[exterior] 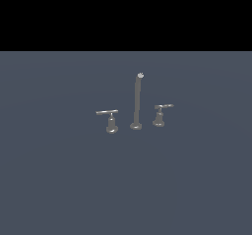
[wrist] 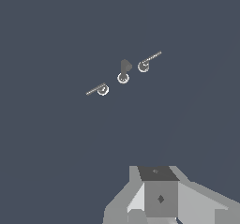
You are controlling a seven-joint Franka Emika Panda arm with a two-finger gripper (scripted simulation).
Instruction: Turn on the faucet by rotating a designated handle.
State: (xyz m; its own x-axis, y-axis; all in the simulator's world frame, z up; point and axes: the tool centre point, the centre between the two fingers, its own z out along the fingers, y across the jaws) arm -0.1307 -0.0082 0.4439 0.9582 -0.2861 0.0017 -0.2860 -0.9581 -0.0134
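A: What stands in the way?

B: Three small things in a row. The tall spout [exterior: 137, 101] is in the middle. The handle [exterior: 160, 113] is just beside it on the exterior view's right. The bigger handle [exterior: 110, 119] is on the left.

A: Is there room between them?

B: Only small gaps. The grey floor [exterior: 54, 180] all around is wide open.

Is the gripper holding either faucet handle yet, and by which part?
Nothing is held. The gripper sits high above the faucet, far from the handle.
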